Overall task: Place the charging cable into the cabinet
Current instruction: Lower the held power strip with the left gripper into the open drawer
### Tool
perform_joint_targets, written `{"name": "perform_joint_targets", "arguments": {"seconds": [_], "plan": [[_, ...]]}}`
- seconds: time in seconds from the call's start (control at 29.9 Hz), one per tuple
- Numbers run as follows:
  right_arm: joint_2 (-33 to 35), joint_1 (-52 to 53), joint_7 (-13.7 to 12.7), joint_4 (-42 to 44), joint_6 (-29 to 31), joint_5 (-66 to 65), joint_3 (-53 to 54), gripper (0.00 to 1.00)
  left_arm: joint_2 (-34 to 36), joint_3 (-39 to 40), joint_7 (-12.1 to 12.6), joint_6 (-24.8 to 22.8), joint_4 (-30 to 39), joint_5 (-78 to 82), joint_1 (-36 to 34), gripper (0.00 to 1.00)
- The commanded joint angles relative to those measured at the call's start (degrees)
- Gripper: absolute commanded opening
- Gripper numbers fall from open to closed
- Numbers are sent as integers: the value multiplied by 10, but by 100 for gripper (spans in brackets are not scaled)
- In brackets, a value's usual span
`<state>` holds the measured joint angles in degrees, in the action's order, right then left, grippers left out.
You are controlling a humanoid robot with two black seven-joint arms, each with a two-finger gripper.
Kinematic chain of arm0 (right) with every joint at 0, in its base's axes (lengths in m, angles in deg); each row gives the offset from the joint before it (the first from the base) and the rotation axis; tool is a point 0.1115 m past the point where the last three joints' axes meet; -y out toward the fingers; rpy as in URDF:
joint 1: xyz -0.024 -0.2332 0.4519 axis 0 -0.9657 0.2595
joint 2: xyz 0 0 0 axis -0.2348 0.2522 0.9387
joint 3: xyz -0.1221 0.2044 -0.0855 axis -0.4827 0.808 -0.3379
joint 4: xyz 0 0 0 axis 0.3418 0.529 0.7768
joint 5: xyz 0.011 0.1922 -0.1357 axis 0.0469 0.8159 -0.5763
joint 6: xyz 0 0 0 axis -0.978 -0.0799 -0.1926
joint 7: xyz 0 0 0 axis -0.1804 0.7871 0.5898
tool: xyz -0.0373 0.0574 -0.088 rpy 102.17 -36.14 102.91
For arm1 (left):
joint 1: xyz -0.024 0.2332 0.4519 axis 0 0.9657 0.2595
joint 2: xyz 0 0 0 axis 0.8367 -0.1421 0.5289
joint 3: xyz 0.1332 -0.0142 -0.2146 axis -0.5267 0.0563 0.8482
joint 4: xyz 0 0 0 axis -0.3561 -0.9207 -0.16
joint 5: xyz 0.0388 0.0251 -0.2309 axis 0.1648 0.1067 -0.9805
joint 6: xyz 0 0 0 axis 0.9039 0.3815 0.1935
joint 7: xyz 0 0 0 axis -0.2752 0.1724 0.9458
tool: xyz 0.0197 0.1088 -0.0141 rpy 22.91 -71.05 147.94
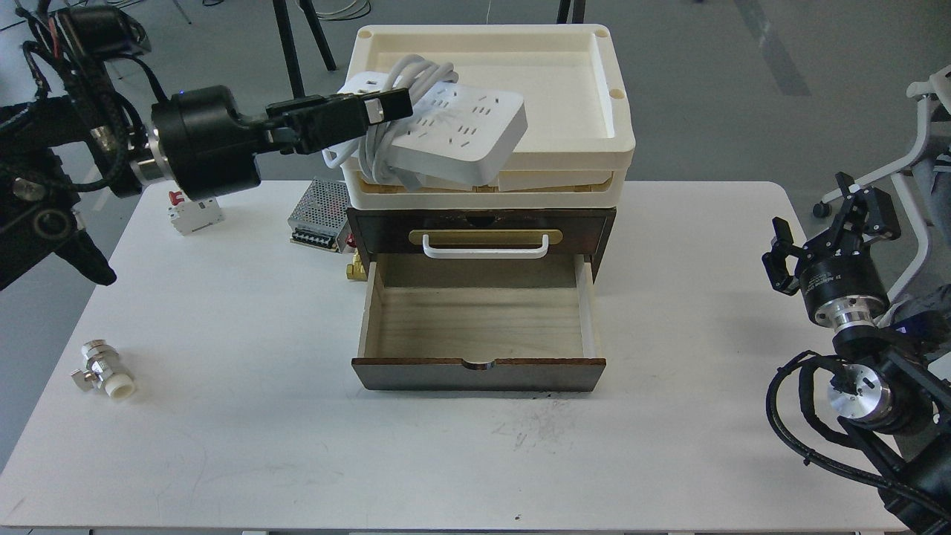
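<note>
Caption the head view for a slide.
Left gripper holds the charging cable above the cabinet, whose lower drawer stands open; the right gripper waits aside.

No text, number or brand can be read anywhere here. The right gripper (pixel 831 227) has a band of small white print on its black cylindrical body, but the letters are too small and blurred to make out. The charging cable (pixel 446 134) shows only dark socket slots on its white face, with no marking that can be told. The perforated metal box (pixel 321 214) and the small white breaker (pixel 195 214) carry no legible label at this size.
</note>
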<state>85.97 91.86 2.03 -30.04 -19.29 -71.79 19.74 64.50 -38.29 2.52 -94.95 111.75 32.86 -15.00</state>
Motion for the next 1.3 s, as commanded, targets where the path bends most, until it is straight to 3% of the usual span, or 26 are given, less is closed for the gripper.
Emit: {"name": "perform_joint_targets", "arguments": {"seconds": [0.0,0.37,0.57,0.77,1.27], "plan": [[0,0,0,0,0,0,-1,97,-25,-24,0,1,-1,52,1,8],[0,0,0,0,0,-1,-1,97,-116,-92,0,8,-9,153,8,8],[0,0,0,0,0,-1,-1,97,-160,-119,0,30,-69,177,16,8],[0,0,0,0,0,-1,-1,97,-177,-119,0,37,-123,177,29,8],[0,0,0,0,0,-1,-1,97,-186,-119,0,82,-126,178,106,8]]}}
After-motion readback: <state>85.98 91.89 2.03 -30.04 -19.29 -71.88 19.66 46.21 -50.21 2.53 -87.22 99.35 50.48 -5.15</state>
